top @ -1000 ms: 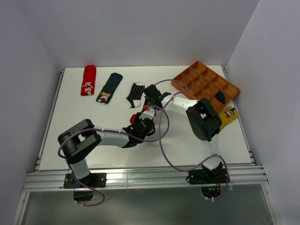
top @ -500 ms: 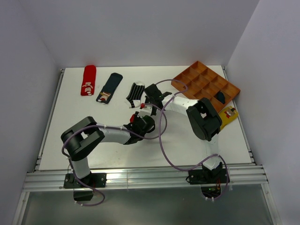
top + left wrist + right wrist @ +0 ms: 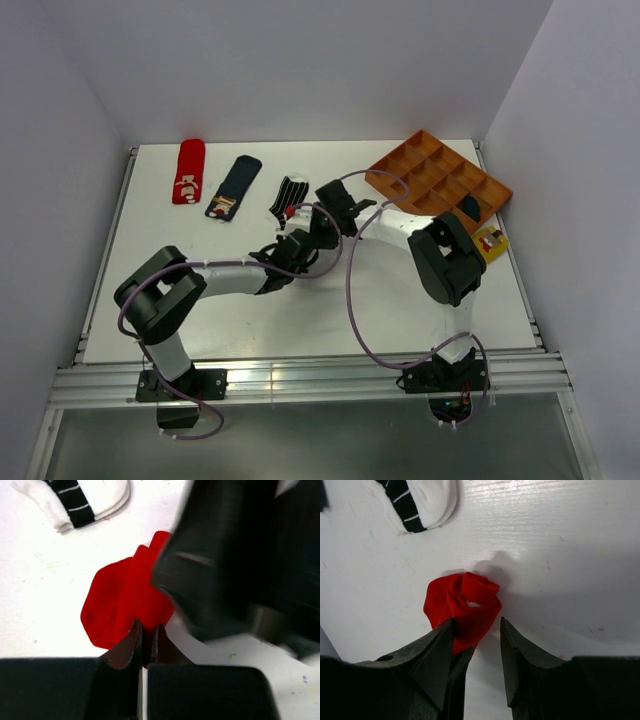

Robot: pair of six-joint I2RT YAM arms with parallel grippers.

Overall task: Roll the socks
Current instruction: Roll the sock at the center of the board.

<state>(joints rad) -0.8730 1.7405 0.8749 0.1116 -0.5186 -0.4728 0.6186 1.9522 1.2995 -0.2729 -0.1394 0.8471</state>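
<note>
A partly rolled red sock (image 3: pixel 465 605) lies on the white table just near of the black-and-white striped sock (image 3: pixel 289 195). My left gripper (image 3: pixel 146 630) is shut, pinching the red sock's (image 3: pixel 125 597) near edge. My right gripper (image 3: pixel 476 625) stands open right over the same sock, one finger (image 3: pixel 442 640) against the fabric, nothing clamped. From above, the left gripper (image 3: pixel 298 240) and the right gripper (image 3: pixel 318 222) meet over the red sock (image 3: pixel 291 212), which is mostly hidden there.
A flat red sock with white marks (image 3: pixel 187 172) and a navy sock with a patch (image 3: pixel 233 187) lie at the back left. An orange compartment tray (image 3: pixel 440 175) at the back right holds a navy sock (image 3: pixel 470 207); a mustard sock (image 3: pixel 487 243) lies beside it.
The left gripper has closed on the red sock's edge while the right gripper has opened and let go. The left gripper shifted slightly toward the striped sock.
</note>
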